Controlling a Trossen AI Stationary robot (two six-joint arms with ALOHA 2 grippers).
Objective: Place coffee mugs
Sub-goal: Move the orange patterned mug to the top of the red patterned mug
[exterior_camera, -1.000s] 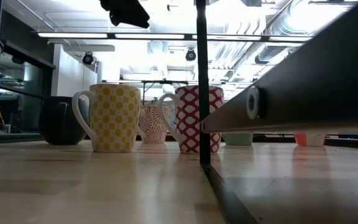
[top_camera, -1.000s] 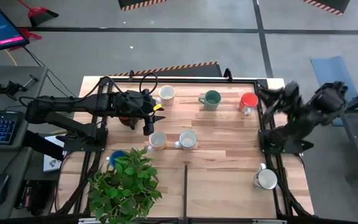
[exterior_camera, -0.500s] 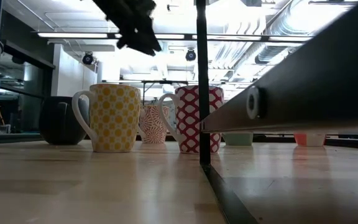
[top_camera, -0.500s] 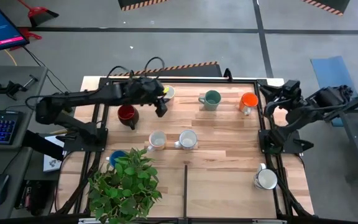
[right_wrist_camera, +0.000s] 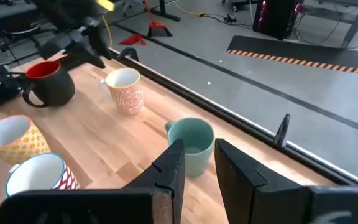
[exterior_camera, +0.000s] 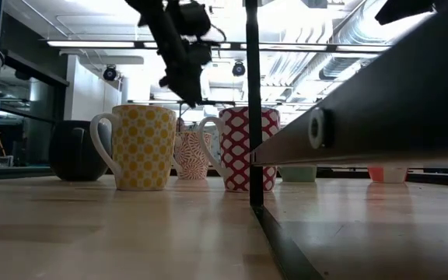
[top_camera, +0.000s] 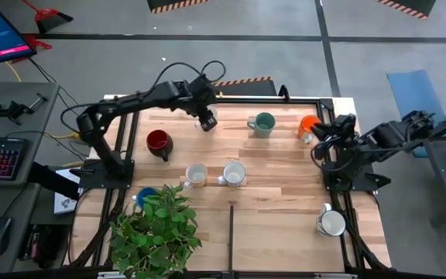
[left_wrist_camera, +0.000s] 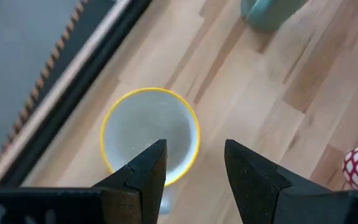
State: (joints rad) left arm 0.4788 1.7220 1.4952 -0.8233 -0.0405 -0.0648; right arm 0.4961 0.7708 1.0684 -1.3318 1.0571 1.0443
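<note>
The big wooden table (top_camera: 269,225) fills the middle of the high view. A leafy plant (top_camera: 157,232) sits at its lower left corner.

The left arm (top_camera: 130,105) reaches across the upper left of the table. Its left gripper (top_camera: 205,120) hangs right over a white mug with a yellow rim (left_wrist_camera: 149,134) near the top edge. The two fingers are partly open and hold nothing.

The right arm (top_camera: 397,133) comes in from the right side. The right gripper (top_camera: 321,138) is beside the orange mug (top_camera: 309,125) at the upper right. Its fingers have only a thin gap and grip nothing.

The green mug (top_camera: 264,123) stands top middle. The dark red mug (top_camera: 158,142) is left of middle. A yellow dotted mug (top_camera: 196,175) and a red patterned mug (top_camera: 234,173) sit side by side in the middle. A white mug (top_camera: 332,223) is at the lower right, and a blue mug (top_camera: 145,196) peeks out by the plant.
</note>
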